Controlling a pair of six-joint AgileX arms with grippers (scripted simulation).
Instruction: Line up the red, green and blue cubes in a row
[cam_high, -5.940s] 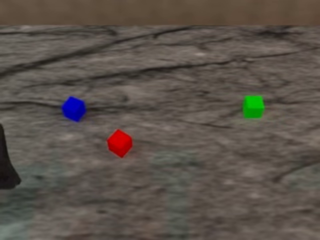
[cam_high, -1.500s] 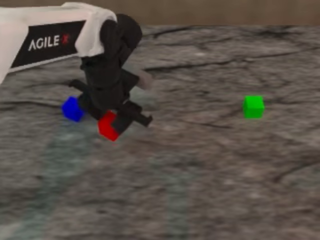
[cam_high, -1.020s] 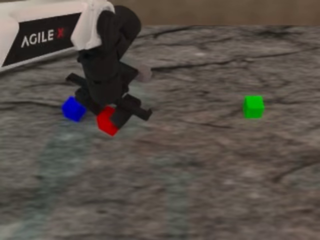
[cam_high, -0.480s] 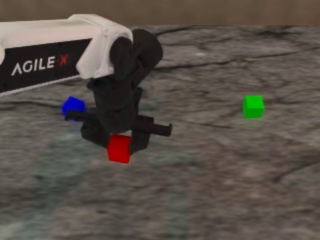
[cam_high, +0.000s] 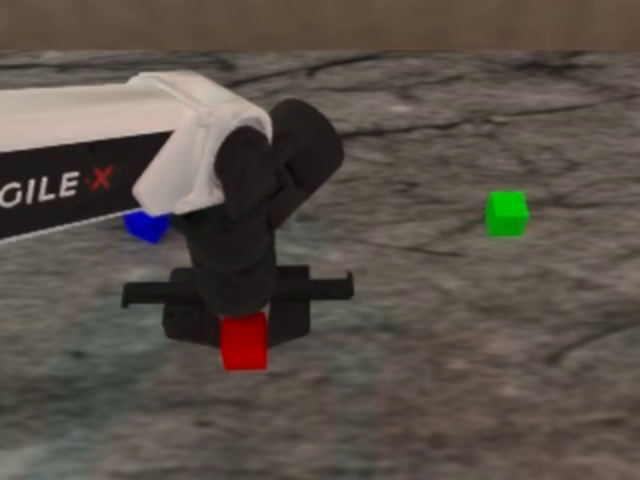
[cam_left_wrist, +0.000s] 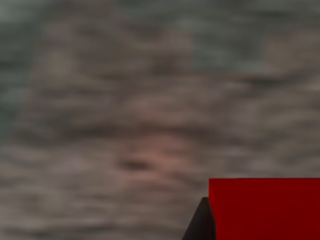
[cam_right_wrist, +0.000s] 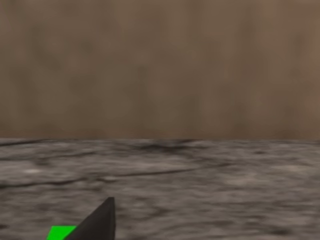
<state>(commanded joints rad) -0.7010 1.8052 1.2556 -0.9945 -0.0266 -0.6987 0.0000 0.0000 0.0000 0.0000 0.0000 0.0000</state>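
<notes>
My left gripper (cam_high: 244, 330) is shut on the red cube (cam_high: 244, 345), holding it over the table left of centre and toward the front. In the left wrist view the red cube (cam_left_wrist: 265, 210) fills the corner beside one dark fingertip (cam_left_wrist: 201, 222). The blue cube (cam_high: 147, 227) lies farther back on the left, half hidden behind the left arm's white link (cam_high: 90, 170). The green cube (cam_high: 507, 213) rests alone on the right. My right gripper (cam_right_wrist: 215, 235) is outside the top view, parked and open, with the green cube (cam_right_wrist: 60, 233) just past one fingertip (cam_right_wrist: 102, 220).
The grey veined tabletop (cam_high: 430, 360) runs back to a brown wall (cam_high: 400, 25) along its far edge. The left arm's black wrist (cam_high: 250, 220) hangs over the area between the blue and red cubes.
The left gripper took hold of the red cube, lifted it and carried it toward the front of the table and a little right, turning it square. Blue and green cubes stayed put.
</notes>
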